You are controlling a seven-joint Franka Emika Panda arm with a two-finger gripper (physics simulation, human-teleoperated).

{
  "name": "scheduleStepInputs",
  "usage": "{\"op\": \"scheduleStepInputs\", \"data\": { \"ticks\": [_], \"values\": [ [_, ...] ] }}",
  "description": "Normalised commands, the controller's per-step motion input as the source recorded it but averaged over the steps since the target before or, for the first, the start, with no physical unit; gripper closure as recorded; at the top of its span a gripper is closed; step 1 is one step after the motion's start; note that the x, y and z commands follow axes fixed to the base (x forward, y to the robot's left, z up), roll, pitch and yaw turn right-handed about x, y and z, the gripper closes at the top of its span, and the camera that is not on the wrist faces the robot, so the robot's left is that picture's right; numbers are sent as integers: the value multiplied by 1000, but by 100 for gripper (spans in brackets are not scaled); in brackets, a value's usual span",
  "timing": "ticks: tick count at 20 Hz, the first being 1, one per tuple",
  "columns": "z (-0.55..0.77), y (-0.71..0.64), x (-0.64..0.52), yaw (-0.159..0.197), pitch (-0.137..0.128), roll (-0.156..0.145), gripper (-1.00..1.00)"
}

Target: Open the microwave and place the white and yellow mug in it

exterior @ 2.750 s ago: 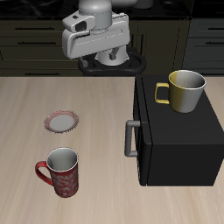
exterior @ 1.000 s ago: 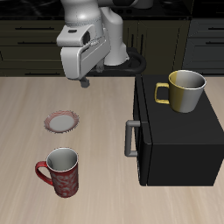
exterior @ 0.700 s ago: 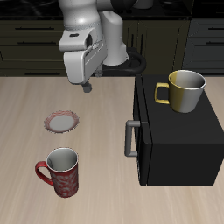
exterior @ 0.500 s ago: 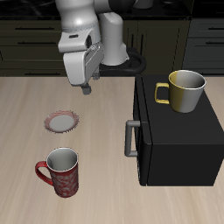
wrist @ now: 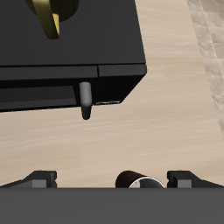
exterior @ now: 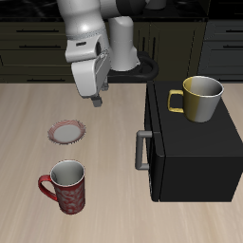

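The microwave (exterior: 195, 157) is a large black box with its door shut and a grey bar handle (exterior: 141, 150) on its front. On its top stands the white and yellow mug (exterior: 200, 98), upright, handle pointing away from the box's far edge. My gripper (exterior: 95, 102) hangs above the table, well away from the microwave's handle side and farther back. It is open, with nothing between its fingers. The wrist view shows the microwave (wrist: 70, 48), its handle (wrist: 85, 98), the yellow mug (wrist: 54, 14) and both fingertips (wrist: 38, 179) spread wide.
A red patterned mug (exterior: 66, 186) stands upright near the table's front edge, also visible in the wrist view (wrist: 140, 182). A small round plate (exterior: 65, 132) lies on the table below my gripper. Dark cabinets run along the back.
The arm has turned and come down and forward, carrying the gripper lower over the table toward the small plate. The mugs and microwave have not moved.
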Motion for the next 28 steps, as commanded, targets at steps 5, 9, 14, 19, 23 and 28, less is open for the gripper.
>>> {"op": "scheduleStepInputs", "data": {
  "ticks": [5, 9, 14, 19, 23, 28],
  "values": [
    [-42, 204, 19, -8, -28, 24, -100],
    [-119, 223, 2, 39, -29, 31, -100],
    [-159, 242, 0, -8, -11, 32, -100],
    [-365, 221, -137, 31, 9, 50, -100],
    [-335, 160, -96, -20, 37, 36, -100],
    [-95, 71, -75, -10, -5, 10, -100]
  ]
}}
